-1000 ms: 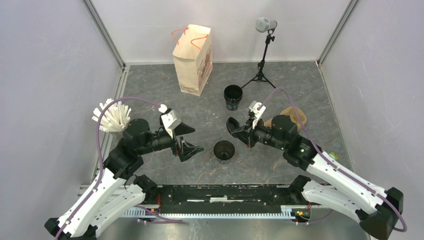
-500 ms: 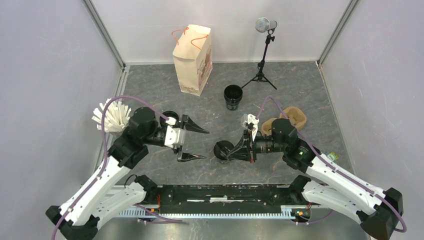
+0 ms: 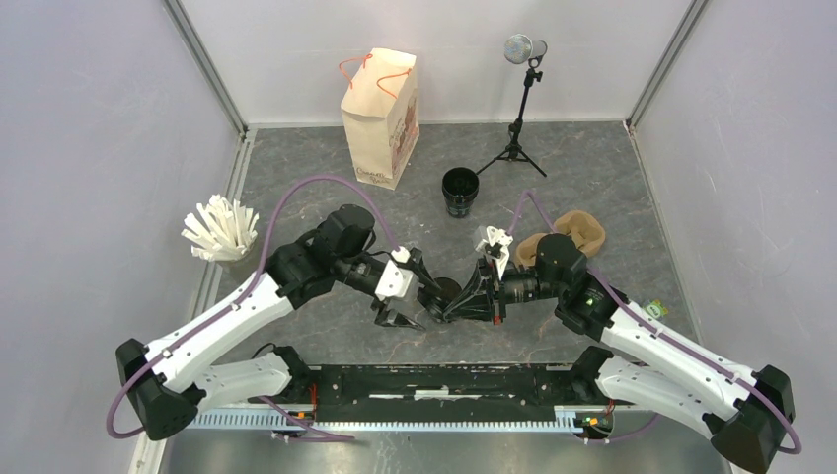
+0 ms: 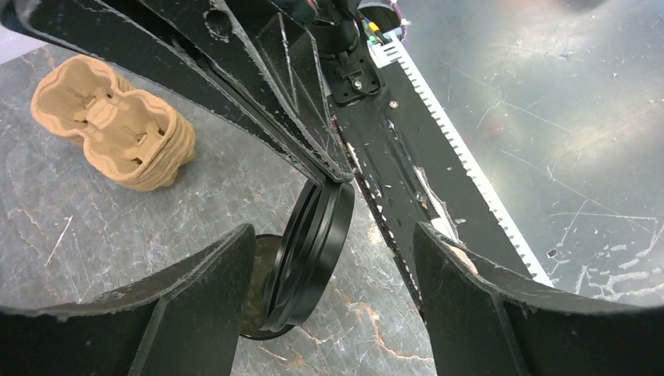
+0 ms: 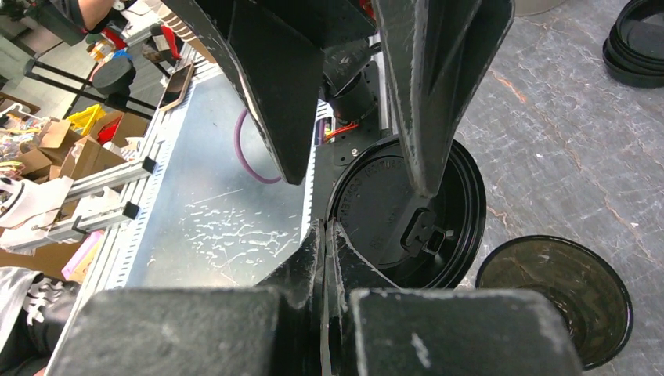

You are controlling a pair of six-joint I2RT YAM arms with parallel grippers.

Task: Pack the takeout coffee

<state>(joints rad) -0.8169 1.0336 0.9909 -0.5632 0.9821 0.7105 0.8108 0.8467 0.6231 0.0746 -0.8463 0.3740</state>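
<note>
My right gripper [image 3: 460, 300] is shut on the rim of a round black lid [image 5: 407, 207] and holds it on edge, tilted, just above an open black cup [image 5: 554, 298]. My left gripper [image 3: 418, 296] is open, with its fingers [image 4: 196, 313] on either side of that lid [image 4: 313, 247], not touching it. In the top view the cup is mostly hidden under the two grippers. A second open black cup [image 3: 460, 191] stands farther back in the middle.
A beige paper bag with orange handles [image 3: 380, 118] stands at the back. The brown pulp carrier [image 3: 577, 232] lies behind my right arm. White sticks [image 3: 219, 229] fan out at the left. A microphone tripod [image 3: 518, 133] stands at the back right. Stacked lids [image 5: 638, 39] lie nearby.
My left arm has swung right and toward the near side, bringing its open gripper around the lid. My right gripper, which picked up the lid earlier, has moved over the near cup.
</note>
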